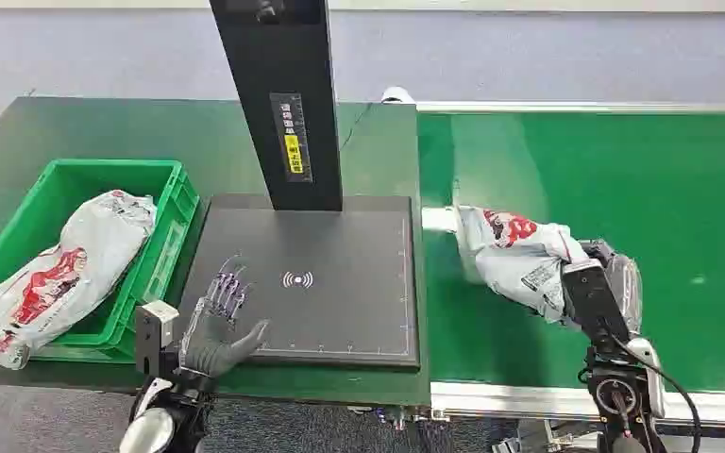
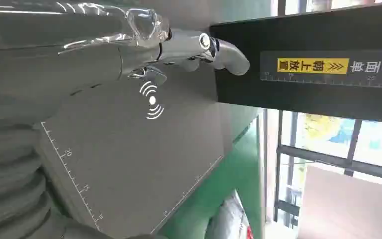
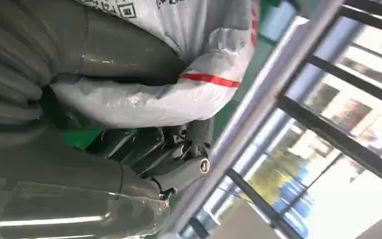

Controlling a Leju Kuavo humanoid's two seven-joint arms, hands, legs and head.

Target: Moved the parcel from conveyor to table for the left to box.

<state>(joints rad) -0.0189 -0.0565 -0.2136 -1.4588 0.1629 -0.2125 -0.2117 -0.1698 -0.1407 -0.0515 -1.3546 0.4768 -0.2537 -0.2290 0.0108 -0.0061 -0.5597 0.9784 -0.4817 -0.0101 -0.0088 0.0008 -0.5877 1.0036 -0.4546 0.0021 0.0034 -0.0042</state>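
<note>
The right hand [image 1: 614, 274] grasps the parcel [image 1: 514, 253] over the green conveyor [image 1: 623, 170]; the left hand [image 1: 219, 321] rests released, fingers apart, on the black pad [image 1: 340, 255] beside the green box [image 1: 165, 236].

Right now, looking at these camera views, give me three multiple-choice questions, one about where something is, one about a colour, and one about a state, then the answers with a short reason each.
1. Where is the parcel that the right robot hand holds?
A. Over the green conveyor belt
B. Inside the crate
C. On the black scanner pad

2. What colour is the crate on the left side of the table?
A. Blue
B. Green
C. Grey

3. What is the state of the left robot hand?
A. Gripping a parcel
B. Pinching a label
C. Holding nothing, fingers spread

Answers:
1. A, the head view shows the grey bag over the belt, right of the black scanner pad.
2. B, its walls are bright green, with another grey parcel lying in it.
3. C, its fingers lie apart over the pad's near left corner with nothing between them.
</note>
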